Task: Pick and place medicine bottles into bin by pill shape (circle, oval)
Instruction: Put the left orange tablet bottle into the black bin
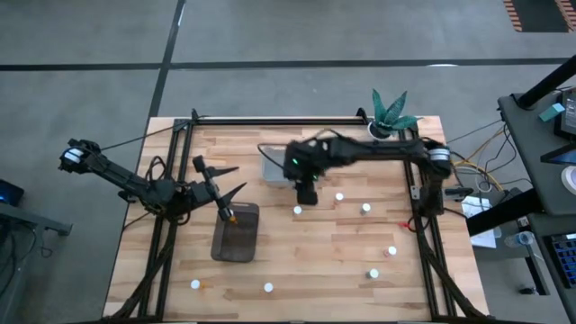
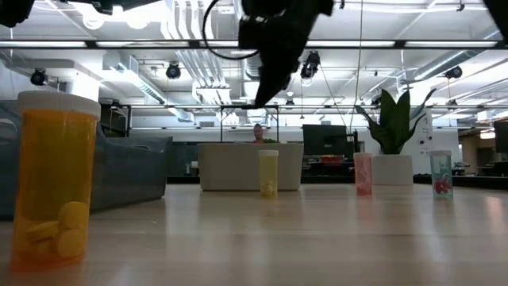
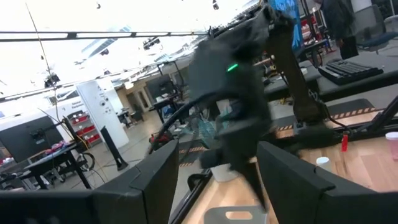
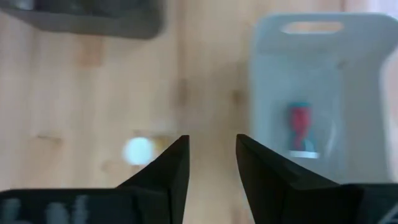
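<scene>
Dark arms (image 1: 360, 148), green LED, black cables.

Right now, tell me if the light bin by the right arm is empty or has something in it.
Not empty. In the right wrist view the light bin holds one small bottle with red and teal on it, lying flat on the bin's floor.

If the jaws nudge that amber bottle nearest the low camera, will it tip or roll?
The amber bottle stands tall and narrow, so a high nudge would probably tip it. Its round body would then likely roll. Only a few pills sit at its bottom, so it is probably light.

Right hand (image 4: 211, 163) empty, fingers apart
</scene>
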{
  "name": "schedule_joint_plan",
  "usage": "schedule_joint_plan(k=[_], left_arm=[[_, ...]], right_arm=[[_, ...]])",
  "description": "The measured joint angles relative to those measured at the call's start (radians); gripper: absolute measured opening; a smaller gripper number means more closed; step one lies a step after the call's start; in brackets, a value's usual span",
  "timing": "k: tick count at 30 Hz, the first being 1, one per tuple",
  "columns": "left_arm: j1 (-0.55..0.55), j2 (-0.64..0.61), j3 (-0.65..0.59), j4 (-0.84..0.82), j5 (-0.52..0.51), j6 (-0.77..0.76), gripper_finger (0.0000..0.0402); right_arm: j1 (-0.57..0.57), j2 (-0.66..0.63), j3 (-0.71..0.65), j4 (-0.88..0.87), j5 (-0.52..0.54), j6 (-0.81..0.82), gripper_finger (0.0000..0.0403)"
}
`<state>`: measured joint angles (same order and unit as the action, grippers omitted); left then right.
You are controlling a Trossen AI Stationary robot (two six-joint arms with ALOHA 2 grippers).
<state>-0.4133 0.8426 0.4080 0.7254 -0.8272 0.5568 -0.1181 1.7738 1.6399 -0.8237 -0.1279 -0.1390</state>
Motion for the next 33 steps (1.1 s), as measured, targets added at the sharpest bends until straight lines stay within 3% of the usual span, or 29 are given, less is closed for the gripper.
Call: schedule_joint_plan(k=[3, 8, 11, 19, 24, 29, 33], left_arm=[[0.000, 0.001, 0.000, 0.000, 0.000, -0.002, 0.0200], [0.000, 0.000, 0.000, 0.018, 0.000, -0.042, 0.0200], [0.000, 0.001, 0.001, 0.032, 0.002, -0.084, 0.0200], [0.000, 0.028, 0.040, 0.032, 0.010, -0.237, 0.0200], [-0.003, 0.077, 0.044, 0.027, 0.011, -0.446, 0.0200], [-0.020, 0.127, 0.085, 0.031, 0.013, -0.619, 0.0200], [-0.034, 0.182, 0.152, 0.022, 0.014, -0.654, 0.0200]], right_arm=[[0.064, -0.101, -0.162, 0.137, 0.019, 0.047, 0.0110], [0.177, -0.253, -0.396, 0.308, 0.200, 0.103, 0.0091], [0.243, -0.340, -0.530, 0.448, 0.250, 0.110, 0.0079], [0.325, -0.545, -0.829, 0.767, 0.264, 0.090, 0.0053], [0.324, -0.633, -0.988, 0.991, 0.263, 0.006, 0.0047], [0.312, -0.699, -1.104, 1.144, 0.257, -0.092, 0.0048], [0.309, -0.758, -1.165, 1.261, 0.225, -0.138, 0.0048]])
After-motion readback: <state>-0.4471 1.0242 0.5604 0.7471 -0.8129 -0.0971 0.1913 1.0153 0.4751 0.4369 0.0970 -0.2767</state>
